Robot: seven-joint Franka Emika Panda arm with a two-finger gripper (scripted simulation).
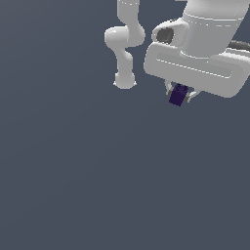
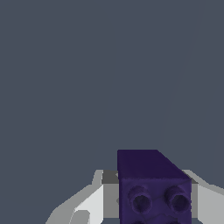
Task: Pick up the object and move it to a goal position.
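Observation:
The object, a tiny dark purple brick point(image 1: 178, 94), hangs between the fingers of my white gripper point(image 1: 179, 96) at the upper right of the exterior view. The gripper is shut on it and holds it well above the grey floor. In the wrist view the brick point(image 2: 151, 183) fills the space between the two white fingers point(image 2: 94, 201), and its round studs face the camera. The big white hand is above the brick in the exterior view.
The arm's white base and lower links point(image 1: 124, 44) stand at the top centre of the exterior view. A plain grey floor point(image 1: 97, 171) spreads below everything. No goal marker shows.

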